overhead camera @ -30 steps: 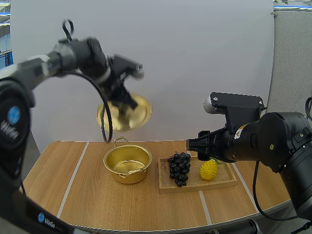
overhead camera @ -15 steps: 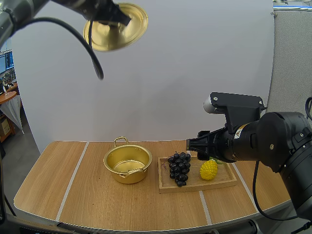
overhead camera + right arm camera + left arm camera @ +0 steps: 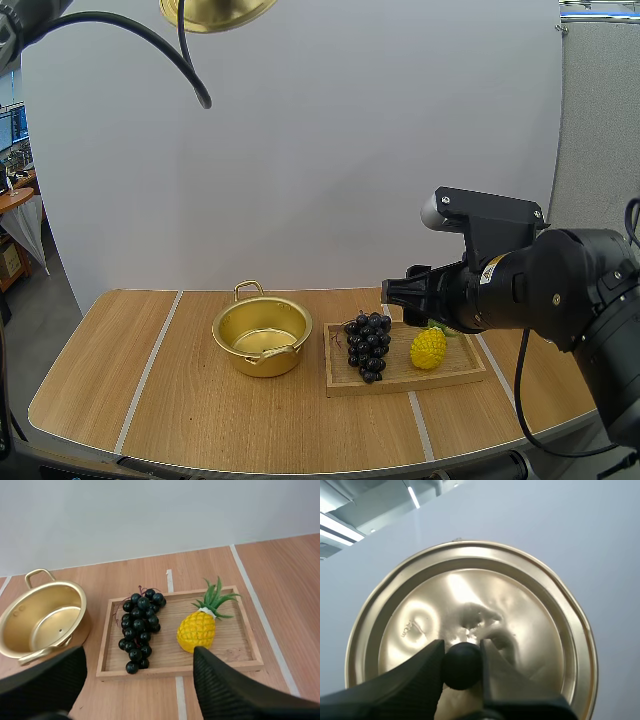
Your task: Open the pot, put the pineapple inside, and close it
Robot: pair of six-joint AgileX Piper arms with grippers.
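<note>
The left gripper (image 3: 462, 651), raised high above the table, pinches the black round knob (image 3: 462, 666) of the round golden metal lid (image 3: 520, 605) between its fingers. Risk: the hold is on a small rounded knob alone, so the lid may swing, slip out and drop.

Below, the open golden metal pot with two loop handles (image 3: 262, 335) stands empty on the wooden table (image 3: 150, 400), just left of the shallow wooden tray (image 3: 455, 372). On the tray, the bunch of dark grapes (image 3: 368, 345) lies close beside the small yellow pineapple with green leaves (image 3: 428, 347), so a wide grasp may catch the grapes or shove the tray.

The pineapple lies on its side in the tray's right half. Its body is rounded and bumpy and may squirt from a pinch.

The right gripper (image 3: 139, 655) hovers over the tray, fingers spread apart and empty.
</note>
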